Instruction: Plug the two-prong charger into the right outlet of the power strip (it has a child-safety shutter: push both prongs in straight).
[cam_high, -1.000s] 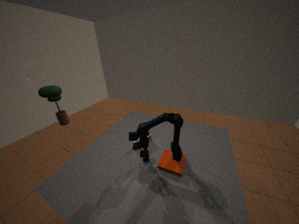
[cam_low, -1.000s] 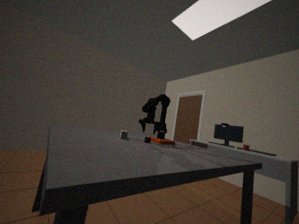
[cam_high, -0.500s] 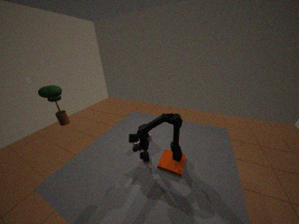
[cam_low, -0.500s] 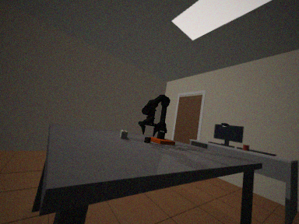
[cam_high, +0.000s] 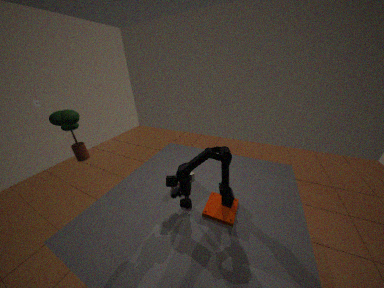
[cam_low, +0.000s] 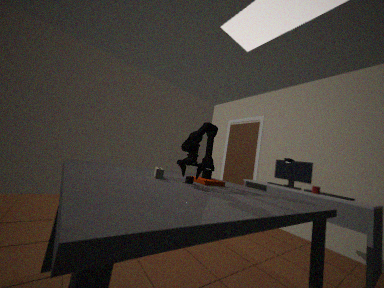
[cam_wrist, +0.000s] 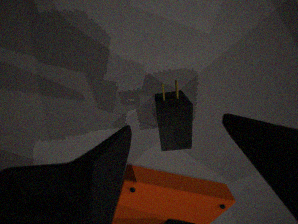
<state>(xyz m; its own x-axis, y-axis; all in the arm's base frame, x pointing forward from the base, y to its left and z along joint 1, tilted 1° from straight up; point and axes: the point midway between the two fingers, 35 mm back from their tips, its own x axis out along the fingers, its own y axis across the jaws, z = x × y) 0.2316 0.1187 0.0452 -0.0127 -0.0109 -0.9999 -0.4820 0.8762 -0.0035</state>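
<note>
The black two-prong charger (cam_wrist: 173, 131) (cam_low: 189, 179) lies on the grey table (cam_high: 125, 220) with its two yellow prongs pointing sideways, away from the orange base. My gripper (cam_wrist: 175, 124) (cam_high: 180, 191) (cam_low: 183, 168) is open and empty. It hangs just above the charger, with one finger to each side and neither touching it. The white power strip (cam_high: 174, 190) (cam_low: 159, 173) lies a little beyond, mostly hidden behind the gripper in the top view; its outlets are not visible.
The arm's orange base plate (cam_high: 220, 208) (cam_low: 210, 182) (cam_wrist: 175, 192) sits close beside the charger. A potted plant (cam_high: 70, 125) stands on the floor at the far left. A side desk with a monitor (cam_low: 293, 171) stands along the wall.
</note>
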